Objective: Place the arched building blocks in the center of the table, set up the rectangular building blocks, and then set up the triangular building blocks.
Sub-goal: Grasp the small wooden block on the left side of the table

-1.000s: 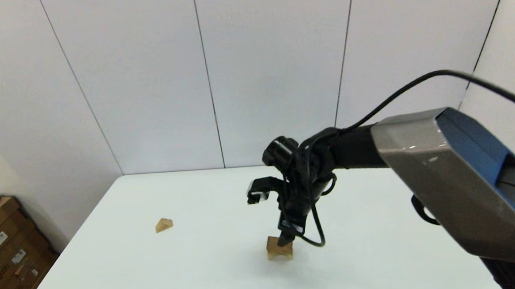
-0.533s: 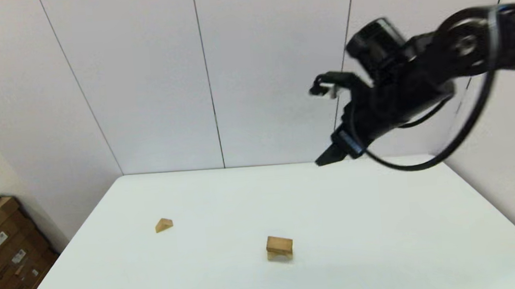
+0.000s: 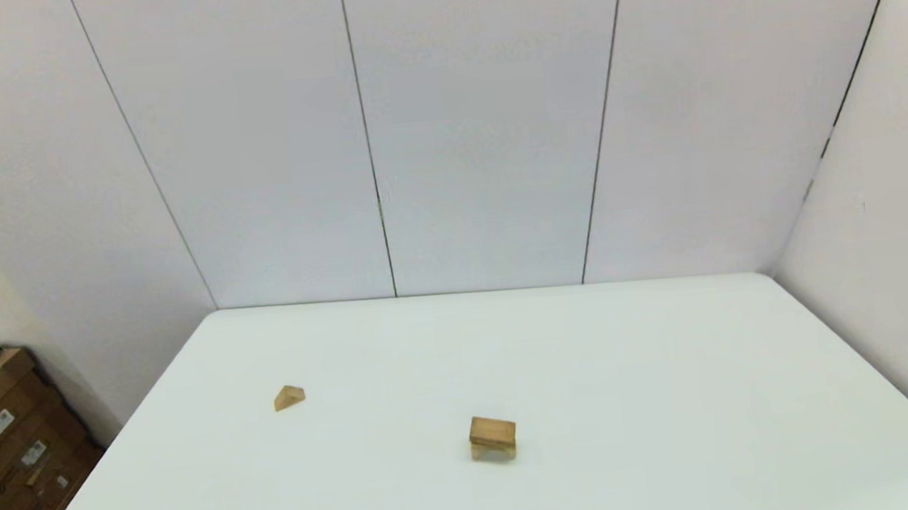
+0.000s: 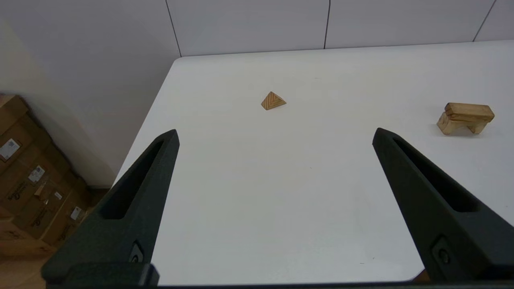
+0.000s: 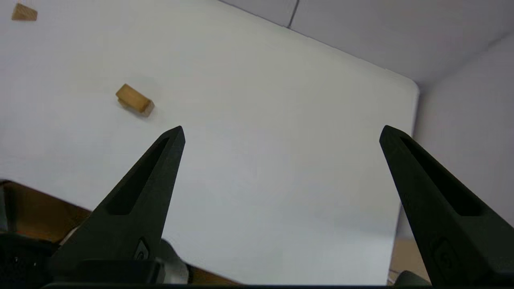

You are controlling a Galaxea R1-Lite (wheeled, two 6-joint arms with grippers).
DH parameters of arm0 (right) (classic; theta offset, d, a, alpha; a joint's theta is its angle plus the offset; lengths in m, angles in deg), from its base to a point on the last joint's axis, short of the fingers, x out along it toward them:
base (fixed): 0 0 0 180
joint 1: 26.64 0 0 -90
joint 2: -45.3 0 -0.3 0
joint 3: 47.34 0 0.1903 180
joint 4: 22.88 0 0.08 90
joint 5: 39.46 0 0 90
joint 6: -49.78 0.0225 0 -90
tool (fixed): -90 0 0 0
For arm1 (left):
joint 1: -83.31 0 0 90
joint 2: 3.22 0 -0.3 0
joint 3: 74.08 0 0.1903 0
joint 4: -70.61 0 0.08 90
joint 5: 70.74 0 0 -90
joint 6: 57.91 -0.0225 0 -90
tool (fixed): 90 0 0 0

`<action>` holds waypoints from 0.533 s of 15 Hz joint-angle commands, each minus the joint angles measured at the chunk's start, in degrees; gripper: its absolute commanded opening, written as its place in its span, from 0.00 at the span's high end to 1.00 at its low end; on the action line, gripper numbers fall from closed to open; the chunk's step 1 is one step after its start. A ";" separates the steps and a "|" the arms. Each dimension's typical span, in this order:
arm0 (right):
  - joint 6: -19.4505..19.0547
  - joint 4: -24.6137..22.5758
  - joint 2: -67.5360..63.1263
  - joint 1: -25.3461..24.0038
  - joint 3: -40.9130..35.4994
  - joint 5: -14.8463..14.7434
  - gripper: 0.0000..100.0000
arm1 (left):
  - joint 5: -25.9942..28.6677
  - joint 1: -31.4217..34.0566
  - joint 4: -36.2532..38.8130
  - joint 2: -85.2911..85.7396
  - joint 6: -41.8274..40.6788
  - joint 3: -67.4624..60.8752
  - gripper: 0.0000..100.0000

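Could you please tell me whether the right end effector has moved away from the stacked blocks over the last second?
Yes. It rose from the rectangular block atop the arched block and withdrew rightward past the table edge.

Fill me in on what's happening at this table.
Nothing is being held. A flat wooden slab lies on top of an arched block near the middle of the white table. A triangular block sits apart, toward the robot's left. The left gripper is open, off the table's near edge. The right gripper is open too, pulled off to the right.
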 commanded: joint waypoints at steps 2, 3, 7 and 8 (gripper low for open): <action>-3.19 0.10 40.77 13.04 -28.58 -0.33 0.00 | -0.01 0.00 -0.03 -0.05 0.02 0.01 0.00; -3.54 -0.16 44.03 16.21 -31.39 0.37 0.00 | -0.01 0.00 -0.03 -0.05 0.02 0.01 0.00; 7.62 -0.34 44.11 14.89 -34.12 2.31 0.00 | -0.09 0.00 -0.03 -0.05 0.11 0.01 0.00; 7.44 -0.69 45.17 11.81 -34.91 2.22 0.00 | -0.09 0.00 -0.03 -0.05 0.11 0.01 0.00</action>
